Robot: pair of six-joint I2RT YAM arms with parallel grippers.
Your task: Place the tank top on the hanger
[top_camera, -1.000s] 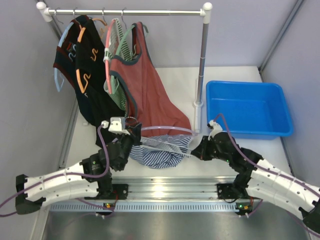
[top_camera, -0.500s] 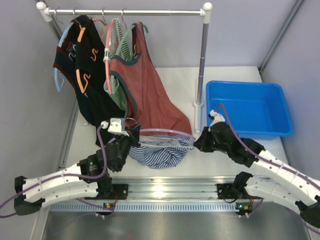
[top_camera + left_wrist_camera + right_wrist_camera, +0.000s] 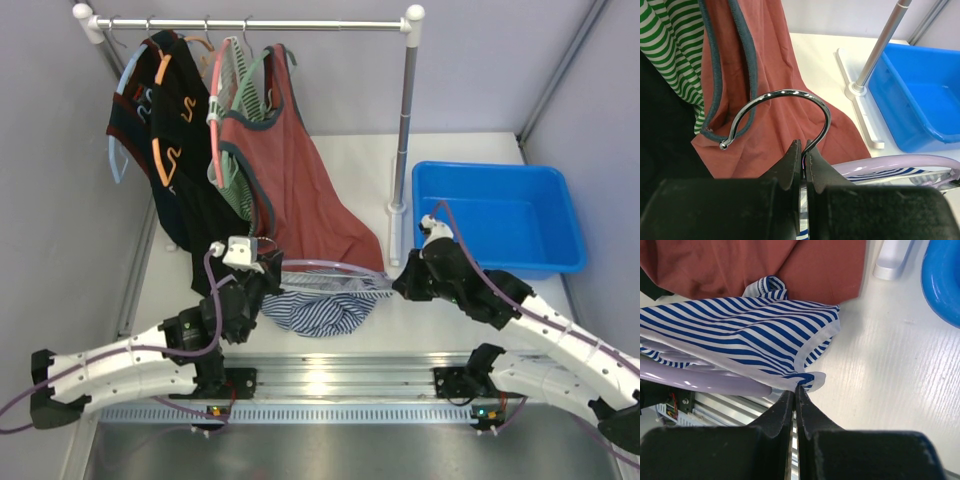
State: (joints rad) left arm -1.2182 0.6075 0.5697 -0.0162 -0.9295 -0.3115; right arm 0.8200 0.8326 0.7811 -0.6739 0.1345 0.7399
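We see the left gripper [image 3: 802,150] with its two fingers pressed together on the hanger [image 3: 890,162], pinching it right where the chrome hook rises from the pale lilac arm. The hook curves up and over to the left in front of the rust-red tank top [image 3: 782,107]. Behind that grip, the left wrist points away from the base toward the clothes rack. The forearm climbs from a bent elbow, and the white upper link lies low along the near edge of the table [image 3: 440,325], running out to the left. The right gripper [image 3: 794,390] is likewise clamped, nipping the white-trimmed edge of the tank top [image 3: 740,325] at a small folded corner just beside the lilac arm. The right arm reaches in from the lower right corner, rises over its elbow and angles left, so its wrist sits near the front left corner of the blue bin [image 3: 495,215] and the foot of the rack post [image 3: 405,130]. The navy-and-white striped top hangs bunched between the two grippers, draped partly over the hanger's arm and sagging toward the table, with the red top's hem lying just behind it.
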